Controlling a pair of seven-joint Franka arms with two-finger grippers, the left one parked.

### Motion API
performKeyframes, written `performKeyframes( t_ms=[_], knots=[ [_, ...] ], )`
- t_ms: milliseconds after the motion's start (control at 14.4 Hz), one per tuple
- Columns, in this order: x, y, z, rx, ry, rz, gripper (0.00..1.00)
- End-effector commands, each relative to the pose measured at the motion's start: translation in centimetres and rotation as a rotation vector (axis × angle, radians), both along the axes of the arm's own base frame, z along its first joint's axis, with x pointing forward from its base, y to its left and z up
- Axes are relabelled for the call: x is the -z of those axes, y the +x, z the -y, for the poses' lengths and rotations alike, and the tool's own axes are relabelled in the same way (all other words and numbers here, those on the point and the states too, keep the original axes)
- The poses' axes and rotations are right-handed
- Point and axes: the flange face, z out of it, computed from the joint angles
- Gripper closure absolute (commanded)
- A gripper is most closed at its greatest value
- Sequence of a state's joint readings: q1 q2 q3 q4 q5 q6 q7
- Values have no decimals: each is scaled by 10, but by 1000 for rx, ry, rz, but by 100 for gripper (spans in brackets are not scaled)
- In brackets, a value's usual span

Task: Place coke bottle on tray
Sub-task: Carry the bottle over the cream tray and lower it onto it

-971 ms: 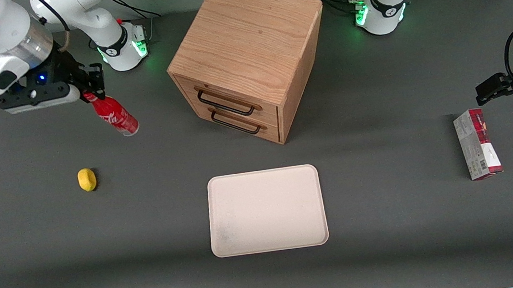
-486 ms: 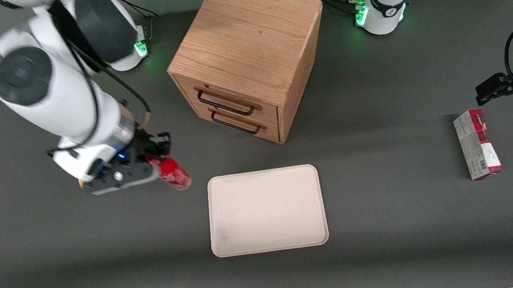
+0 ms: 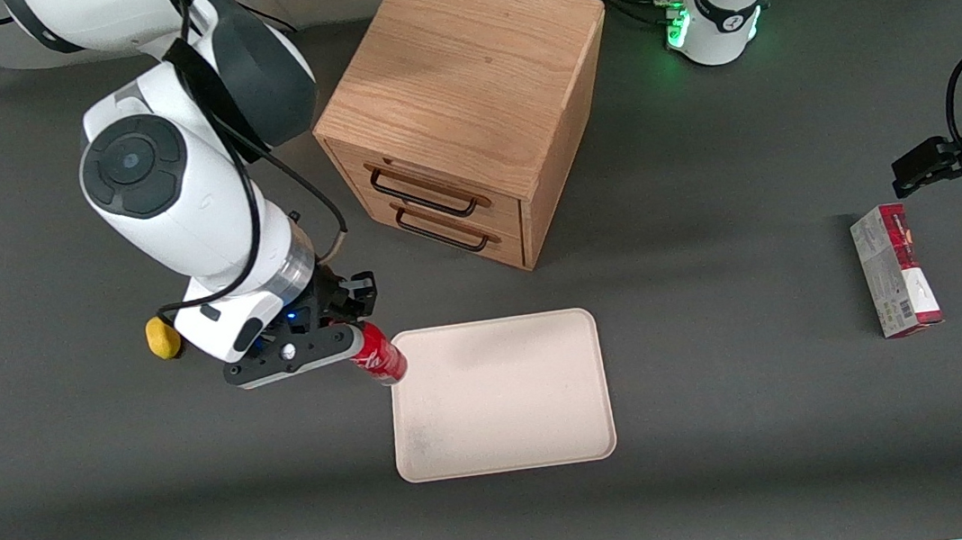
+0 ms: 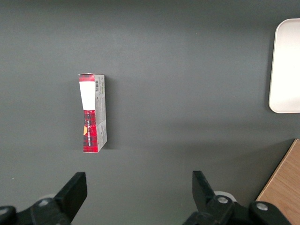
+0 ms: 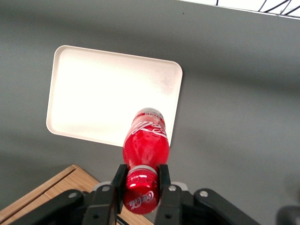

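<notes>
Since a second ago: working arm has carried the coke bottle [image 3: 379, 359] from the working arm's end of the surface, past the lemon [image 3: 163, 337], to the tray's [image 3: 555, 443] edge.

Hand [image 3: 359, 332]: clamped on the bottle at the cap and neck, one finger on each side, as the right wrist view shows [image 5: 140, 180]. Held high above the surface, near the tray corner nearest the working arm.

Coke bottle: hanging tilted from the hand, base lowest. Base appears to overlap the tray [image 5: 93, 89] rim; it hangs well clear of it.

Tray: bare, flat on the surface, in front of the drawer cabinet [image 3: 463, 109].

Carton [image 3: 894, 270]: well apart, toward the parked arm's end.

Step in hand: transport, nearly complete. Advice: carry farther inward, well inside the rim; bring the bottle upright; lower until the base seats flat; only then release, since a tilted release near the rim would likely tip it off.
</notes>
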State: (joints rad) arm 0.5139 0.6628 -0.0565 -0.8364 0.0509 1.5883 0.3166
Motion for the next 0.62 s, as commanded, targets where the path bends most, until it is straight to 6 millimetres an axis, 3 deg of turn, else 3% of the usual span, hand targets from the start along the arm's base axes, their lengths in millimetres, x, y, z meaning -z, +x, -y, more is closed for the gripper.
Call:
performKeyframes(
  t_ms=[0,208,555],
  knots=[
    [37,21,-12,-10,-9,37,100],
    [100,43,-15,-3,-22,23,100],
    [170,53,-18,0,-44,-19,100]
  ],
)
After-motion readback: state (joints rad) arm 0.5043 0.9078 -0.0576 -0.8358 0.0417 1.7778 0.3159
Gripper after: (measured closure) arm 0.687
